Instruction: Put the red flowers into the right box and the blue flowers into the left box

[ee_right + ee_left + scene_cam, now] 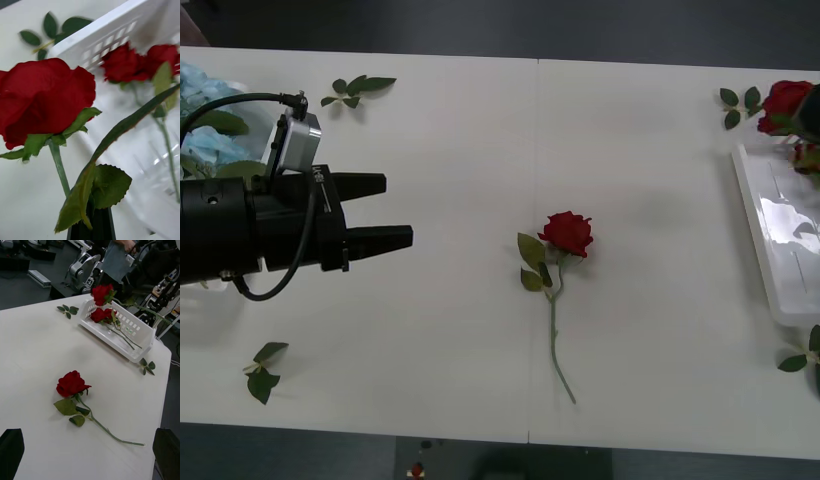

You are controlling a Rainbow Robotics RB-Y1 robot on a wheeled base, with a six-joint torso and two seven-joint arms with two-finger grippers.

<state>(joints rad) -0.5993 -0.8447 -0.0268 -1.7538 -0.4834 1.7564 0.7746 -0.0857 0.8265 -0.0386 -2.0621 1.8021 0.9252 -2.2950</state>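
Note:
One red flower [566, 233] lies on the white table's middle, stem toward the front edge, also seen as a rose [71, 384] in the left wrist view. My left gripper [398, 210] hovers open to its left, black fingers [11, 453] apart. My right gripper [812, 108] is shut on the stem of another red flower [45, 101], held over the far end of the right box [780, 235]. Two roses [120, 65] lie inside that box [123, 333]. Blue flowers [205, 95] show at the far left; the left box is hidden.
Loose green leaf sprigs lie at the back left [358, 88], front left [262, 372], back right [740, 103] and front right [800, 360]. Beyond the table's far side stand other robots and a person [118, 255].

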